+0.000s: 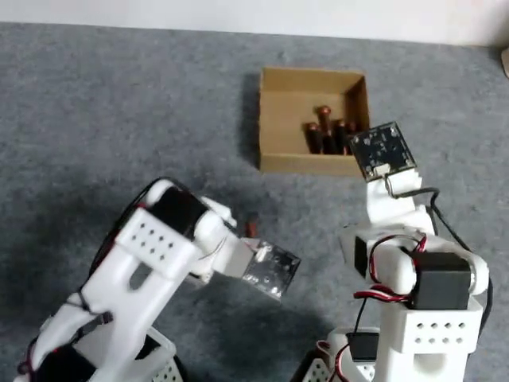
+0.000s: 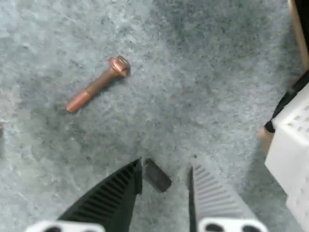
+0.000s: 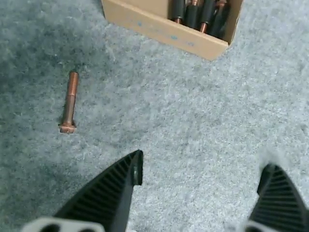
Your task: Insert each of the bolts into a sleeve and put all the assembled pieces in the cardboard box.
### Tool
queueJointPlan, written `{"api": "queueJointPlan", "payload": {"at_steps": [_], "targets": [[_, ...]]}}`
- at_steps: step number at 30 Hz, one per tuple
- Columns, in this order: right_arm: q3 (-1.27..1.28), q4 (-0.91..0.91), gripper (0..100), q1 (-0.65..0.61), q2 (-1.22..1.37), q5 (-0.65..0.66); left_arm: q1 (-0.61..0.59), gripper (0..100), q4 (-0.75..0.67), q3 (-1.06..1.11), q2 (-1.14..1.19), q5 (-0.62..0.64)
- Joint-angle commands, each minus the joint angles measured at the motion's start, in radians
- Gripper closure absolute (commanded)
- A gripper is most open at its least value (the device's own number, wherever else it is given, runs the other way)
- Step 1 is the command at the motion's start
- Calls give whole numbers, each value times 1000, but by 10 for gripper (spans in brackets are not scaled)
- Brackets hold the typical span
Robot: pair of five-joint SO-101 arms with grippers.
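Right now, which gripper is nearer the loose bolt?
Left. The left gripper hovers just beside the bolt; the right gripper sits farther off, by the cardboard box.

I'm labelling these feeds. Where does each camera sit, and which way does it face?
High view: fixed above the table, looking down on the cardboard box, left arm and right arm.
Left wrist view: on the left arm's wrist, looking down past the left gripper at a bolt and a dark sleeve.
Right wrist view: on the right arm's wrist, looking down past the right gripper at the bolt and box.
Shared: both wrist views show the bolt; high and right wrist views show the box.
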Motion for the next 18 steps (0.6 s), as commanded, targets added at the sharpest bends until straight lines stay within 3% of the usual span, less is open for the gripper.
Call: {"api": "queueJointPlan", "payload": {"at_steps": [1, 9, 18], "targets": [[-4, -15, 652, 12, -12, 12, 27, 840, 5, -127, 156, -720], [-2, -15, 652, 13, -13, 11, 147, 839, 15, -400, 605, -726], [15, -90, 652, 213, -15, -17, 245, 839, 20, -415, 700, -729]]}}
